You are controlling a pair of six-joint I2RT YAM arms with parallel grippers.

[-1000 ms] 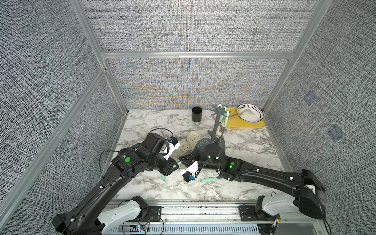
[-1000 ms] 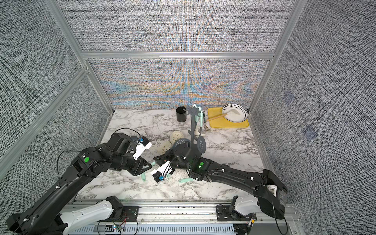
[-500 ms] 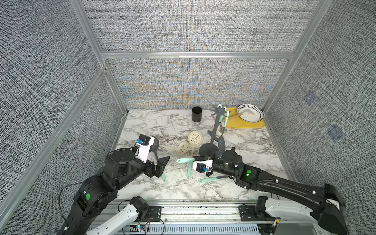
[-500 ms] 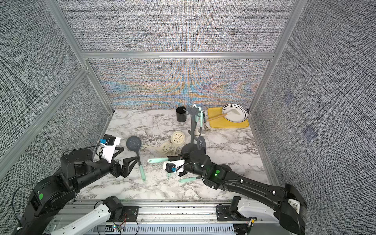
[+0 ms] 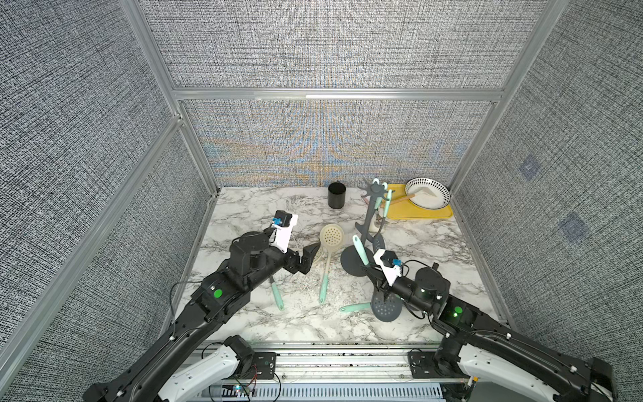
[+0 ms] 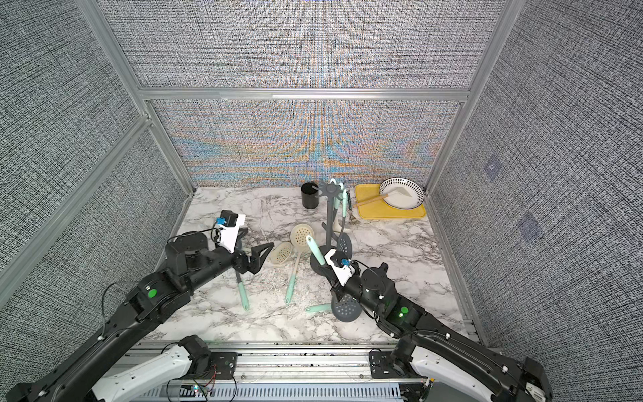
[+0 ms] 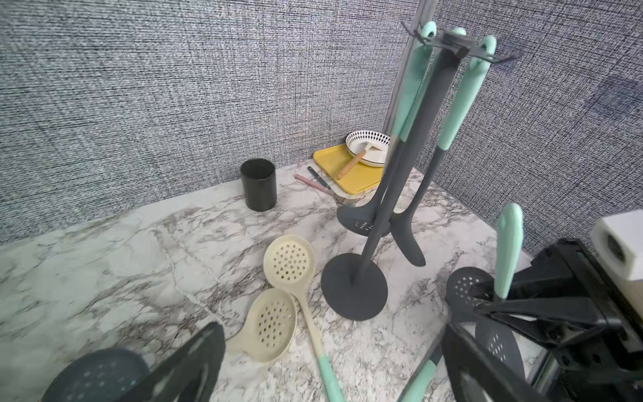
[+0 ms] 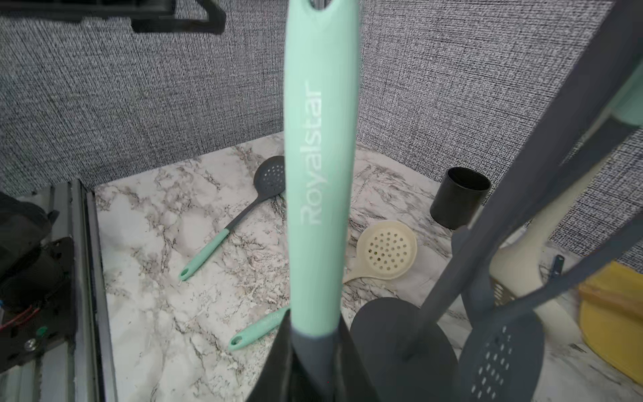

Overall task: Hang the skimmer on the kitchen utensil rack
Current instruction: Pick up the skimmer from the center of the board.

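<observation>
My right gripper [image 5: 370, 269] [image 8: 313, 348] is shut on the grey neck of a skimmer. Its mint handle [image 5: 360, 250] [image 8: 320, 156] points up beside the kitchen utensil rack [image 5: 370, 215] [image 7: 393, 195], over the rack's round base. The skimmer's perforated head [image 5: 384, 306] hangs below the gripper. A few mint-handled utensils hang from the rack's crown [image 6: 330, 189]. My left gripper [image 5: 306, 261] [image 7: 327, 369] stands open and holds nothing, high above two cream skimmers [image 5: 331, 235] [image 6: 282, 252].
A grey skimmer [image 8: 268, 174] lies partly under my left arm. Another mint handle [image 5: 355, 308] lies under the held skimmer's head. At the back stand a black cup [image 5: 336, 195] and a yellow tray [image 5: 417, 212] with a patterned bowl [image 5: 428, 193].
The left gripper has opened and pulled away from the right one. The right gripper has swung the skimmer from lying level to handle-up beside the rack.
</observation>
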